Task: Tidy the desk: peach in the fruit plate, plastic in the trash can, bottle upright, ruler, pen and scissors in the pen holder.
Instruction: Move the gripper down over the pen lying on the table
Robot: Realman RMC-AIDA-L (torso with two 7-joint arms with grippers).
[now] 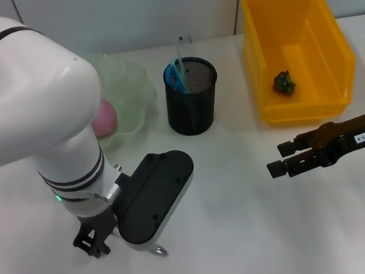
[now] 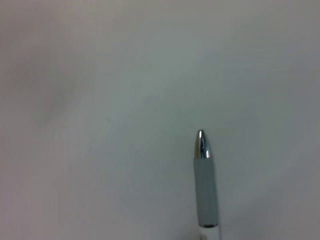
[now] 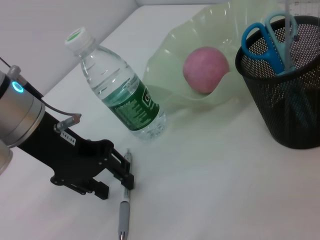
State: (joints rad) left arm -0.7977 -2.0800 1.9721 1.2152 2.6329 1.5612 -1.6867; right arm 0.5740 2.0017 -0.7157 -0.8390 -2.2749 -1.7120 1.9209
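The pen (image 3: 123, 200) lies flat on the white desk (image 1: 237, 202) at the near left, its upper end between the fingertips of my left gripper (image 3: 119, 172), whose fingers bracket the barrel on either side; I cannot tell whether they actually press it. In the right wrist view its long axis crosses the gripper's fingers, the grey grip and metal tip extending past them. The left wrist view gives me only that tip (image 2: 201, 145) and grip against bare desk; from the head camera my own left arm hides most of the pen. The right wrist view also shows the water bottle (image 3: 117, 87) standing upright just behind the gripper, which the head view does not. Farther back, the peach (image 3: 205, 70) sits in the pale green fruit plate (image 3: 165, 65), and blue scissors (image 3: 270, 42) stand in the black mesh pen holder (image 1: 191, 95). Far right, crumpled plastic (image 1: 284, 83) rests in the yellow bin (image 1: 299, 57). My right gripper (image 1: 283, 157) hovers open near the bin.
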